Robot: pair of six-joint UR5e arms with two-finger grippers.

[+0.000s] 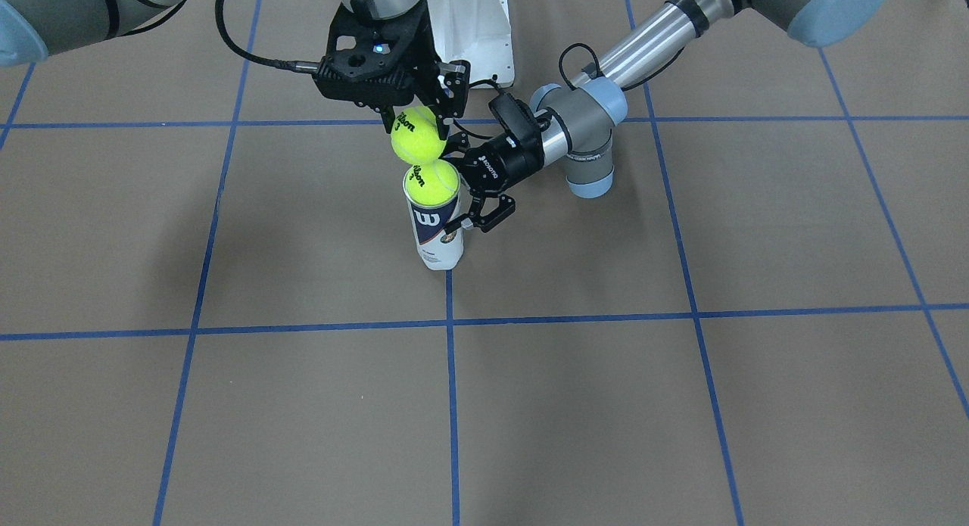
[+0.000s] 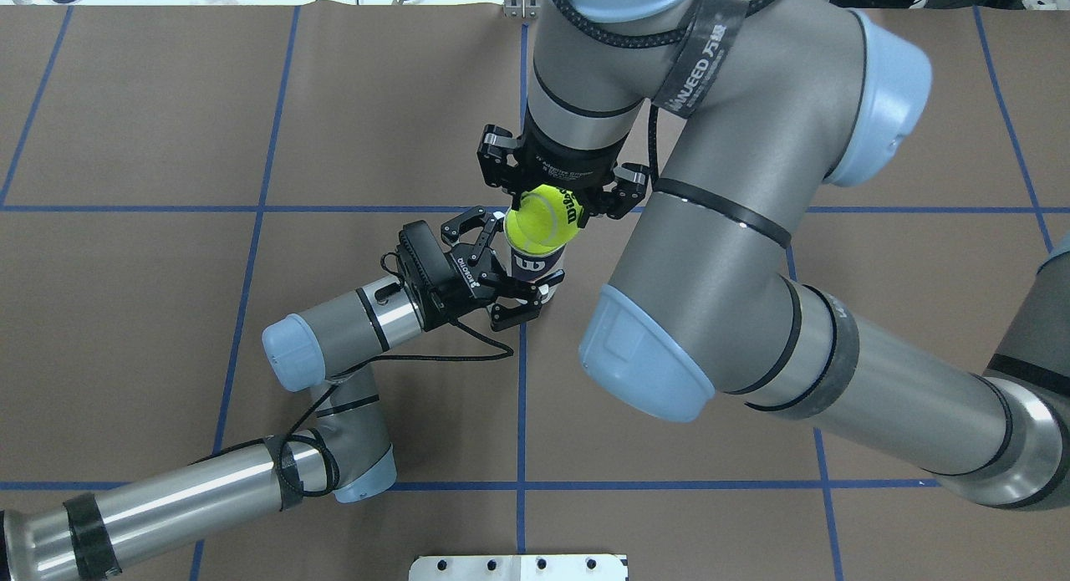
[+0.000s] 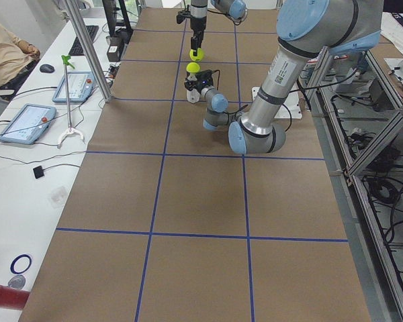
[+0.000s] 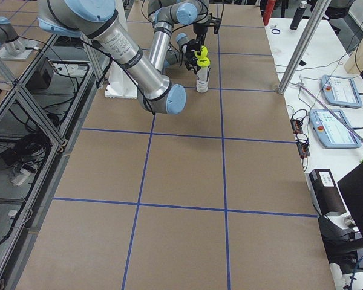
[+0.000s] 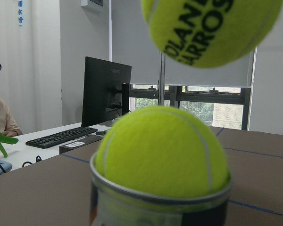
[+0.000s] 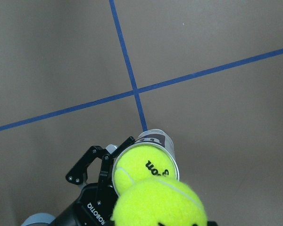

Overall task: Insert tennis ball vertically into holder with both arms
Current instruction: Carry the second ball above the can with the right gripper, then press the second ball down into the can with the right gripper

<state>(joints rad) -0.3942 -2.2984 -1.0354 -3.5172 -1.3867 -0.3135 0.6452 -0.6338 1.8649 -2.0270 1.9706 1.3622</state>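
My right gripper (image 1: 418, 129) points straight down and is shut on a neon yellow-green tennis ball (image 1: 418, 136) with black Wilson lettering. It holds the ball just above the holder (image 1: 435, 234), a clear can with a navy and white label that stands upright. A second tennis ball (image 1: 431, 182) sits in the can's mouth, its top half sticking out, and the two balls nearly touch. My left gripper (image 1: 454, 189) comes in level from the side, its jaws open around the can below the rim. From overhead the held ball (image 2: 542, 217) hides the can's mouth, and the left gripper (image 2: 518, 270) is beside the holder (image 2: 535, 267).
The white pedestal base (image 1: 484, 34) stands close behind the can. My right arm's big elbow (image 2: 652, 355) hangs over the table beside the can. Blue tape lines (image 1: 451, 359) grid the brown table. Tablets (image 3: 27, 121) and a seated person (image 3: 7, 54) are beyond the far edge.
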